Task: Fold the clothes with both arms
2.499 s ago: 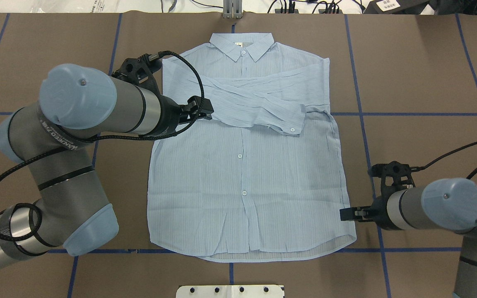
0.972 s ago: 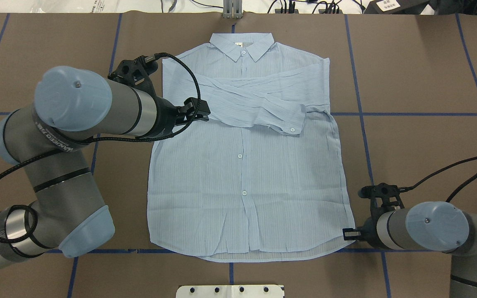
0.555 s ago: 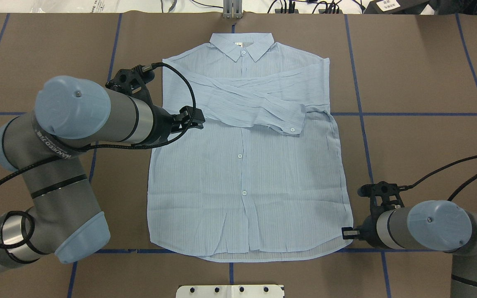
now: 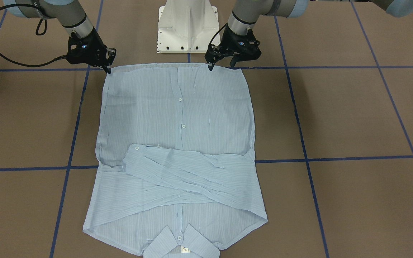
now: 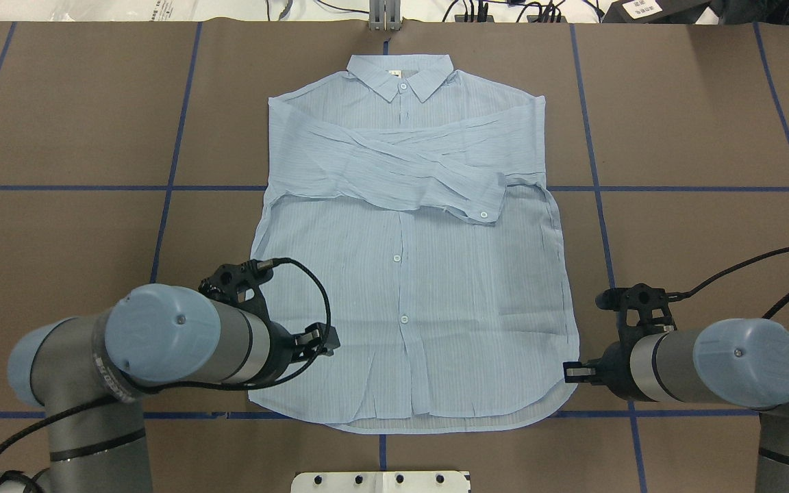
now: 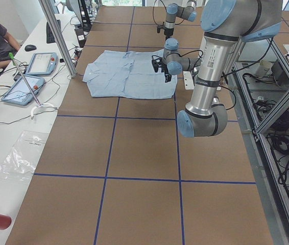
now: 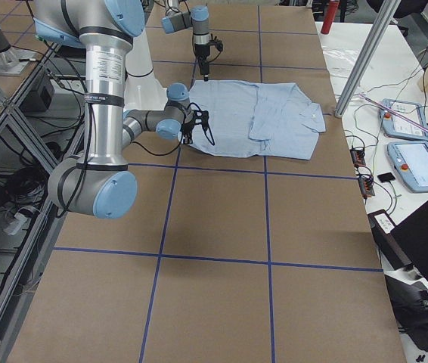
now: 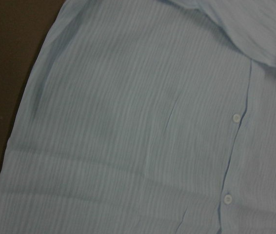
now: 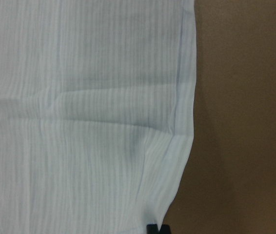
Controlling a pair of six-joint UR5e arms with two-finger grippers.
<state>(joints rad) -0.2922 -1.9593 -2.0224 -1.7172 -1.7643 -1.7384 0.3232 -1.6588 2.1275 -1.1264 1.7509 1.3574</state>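
The brown surface (image 5: 696, 103), gridded with blue tape (image 5: 93, 187), carries the shirt (image 5: 408, 287) flat at its middle, sleeves crossed over the chest. The white pedestal (image 4: 188, 25) stands just beyond the hem. The left gripper (image 5: 328, 340) hangs over the hem and the right gripper (image 5: 568, 372) meets the opposite hem corner; the left is spread, the right shut.

We list white lettering on the black band (image 5: 103, 366) of the left arm (image 5: 161, 342), too curved and small for us to read, printed white label (image 5: 641, 8) on a black box at the table's far edge, illegible, shirt (image 5: 401, 287) neck tag (image 4: 185, 249), unreadable.
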